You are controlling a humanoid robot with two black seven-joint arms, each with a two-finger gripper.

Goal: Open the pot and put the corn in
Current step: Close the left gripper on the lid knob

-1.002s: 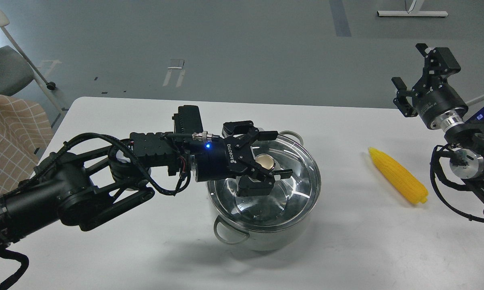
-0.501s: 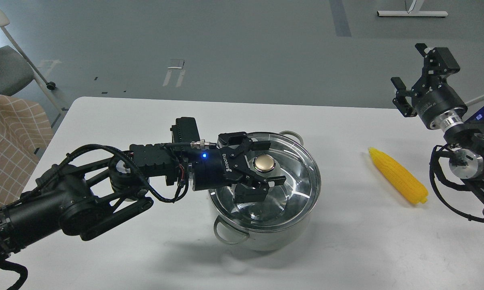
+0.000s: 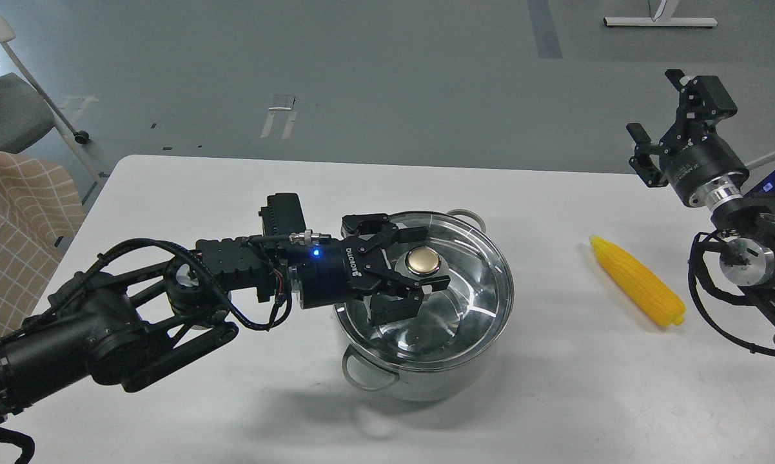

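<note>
Head view: the pot (image 3: 426, 361) stands at the centre of the white surface (image 3: 187, 193), its glass lid (image 3: 471, 283) seated on the rim, so the opening step is not yet done. Loop handles sit at 7 o'clock and 1 o'clock on the pot.

The left end effector (image 3: 416, 258) reaches in level from 9 o'clock, above the lid. Its two fingers (image 3: 416, 231) are spread, one on each side of the gold knob (image 3: 424, 260), and gaps show between pads and knob; it is released, grasping nothing. The side-on approach places the knob in the line of closure, which suits a pinch-and-lift of the lid.

The corn (image 3: 637, 290) lies flat on the surface at 3 o'clock from the pot, well apart from it, tapered end toward 11 o'clock. It lies on the right arm's side, within that arm's likely reach.

The right end effector (image 3: 671, 119) is held high at the 2 o'clock edge of the view, clear of the surface. Its fingers are parted and empty. In this raised pose it leaves the lid's lift path free.
</note>
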